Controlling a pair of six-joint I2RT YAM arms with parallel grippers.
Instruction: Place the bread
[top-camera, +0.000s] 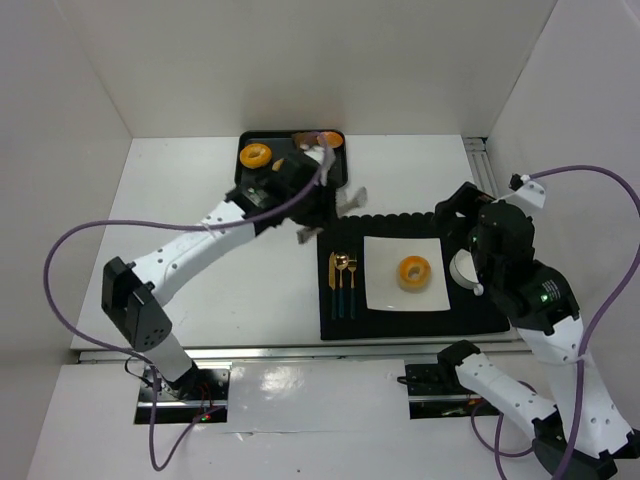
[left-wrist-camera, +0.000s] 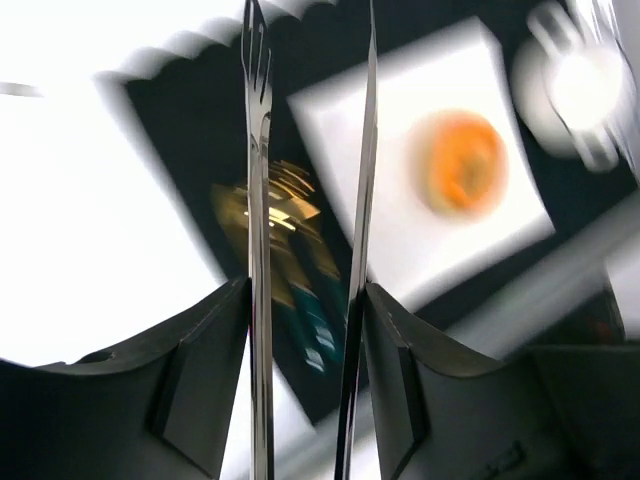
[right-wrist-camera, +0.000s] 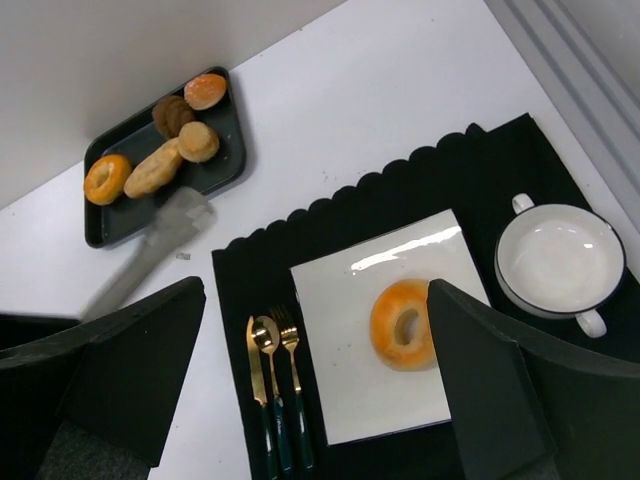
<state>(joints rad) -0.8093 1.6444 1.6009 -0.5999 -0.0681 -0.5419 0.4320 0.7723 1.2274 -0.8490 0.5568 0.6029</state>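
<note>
Counting one dark tray (right-wrist-camera: 122, 215) and five baked pieces (right-wrist-camera: 160, 165) on it: one ring bagel (right-wrist-camera: 105, 178), one long roll (right-wrist-camera: 150, 173), two pale buns (right-wrist-camera: 198, 141), one dark-brown bun (right-wrist-camera: 172, 114). Adding a sixth piece, one more bagel (right-wrist-camera: 403, 323), on one white plate (right-wrist-camera: 340, 300). Also tallying one black placemat (right-wrist-camera: 480, 170), three gold utensils (right-wrist-camera: 270, 420) (one knife (right-wrist-camera: 250, 350), one spoon (right-wrist-camera: 264, 335), one fork (right-wrist-camera: 290, 338)), one two-handled bowl (right-wrist-camera: 555, 260), one pair of tongs (left-wrist-camera: 258, 250) and two robot arms (top-camera: 190, 250).

Overhead and both wrist views share the plate (top-camera: 385, 292)
</note>
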